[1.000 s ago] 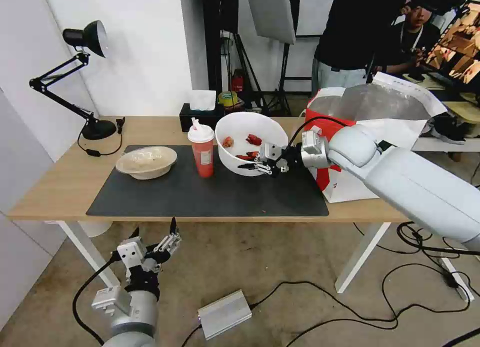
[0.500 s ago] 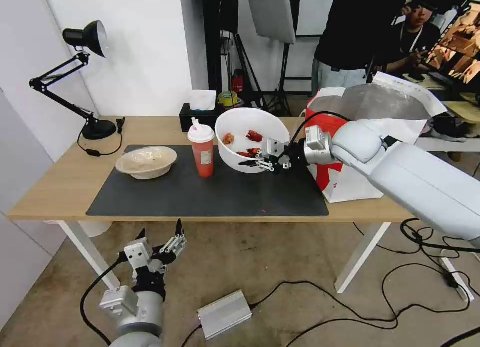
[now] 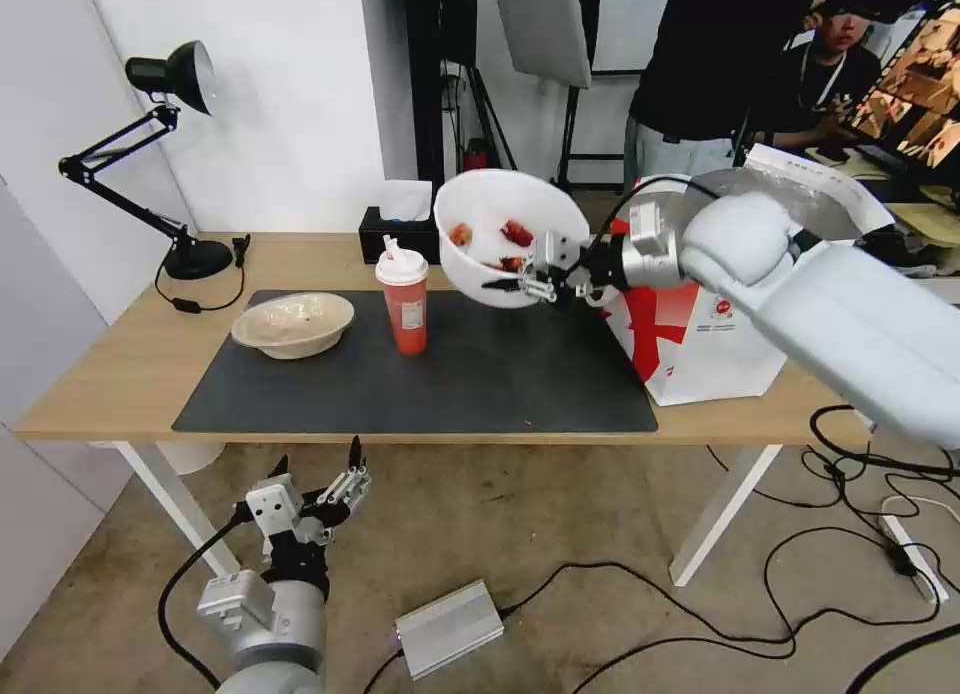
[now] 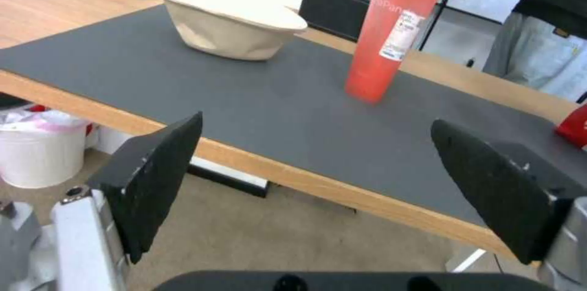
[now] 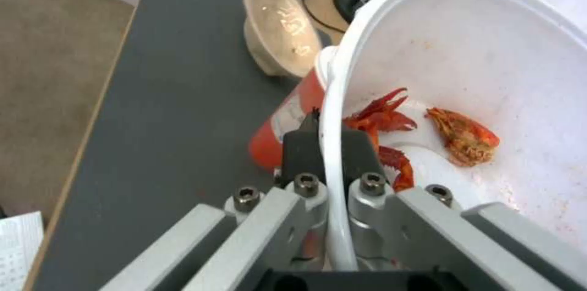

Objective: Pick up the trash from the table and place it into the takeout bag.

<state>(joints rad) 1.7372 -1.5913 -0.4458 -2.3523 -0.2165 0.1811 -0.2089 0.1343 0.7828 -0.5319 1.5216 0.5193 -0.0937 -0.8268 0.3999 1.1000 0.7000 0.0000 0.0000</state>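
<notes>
- Head view: my right gripper pinches the white bowl by its rim, lifted off the table, beside the takeout bag.
- Left wrist view: my left gripper idles wide open in front of the table edge.
- Right wrist view: the rim sits clamped; next I'd judge carrying it over the bag's mouth.

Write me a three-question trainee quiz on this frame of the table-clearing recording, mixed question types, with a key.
1. True or false: the right pincer is pinching the rim of the white bowl and holding it in the air above the table.
2. Multiple choice: which trash items stand on the grey mat? A) the red cup and the beige bowl; B) the beige bowl alone; C) the red cup alone.
3. Fill in: the left pincer hangs open, just higher than the table's front ____.

Key: 1 true; 2 A; 3 edge. The takeout bag stands at the table's right end.
</notes>
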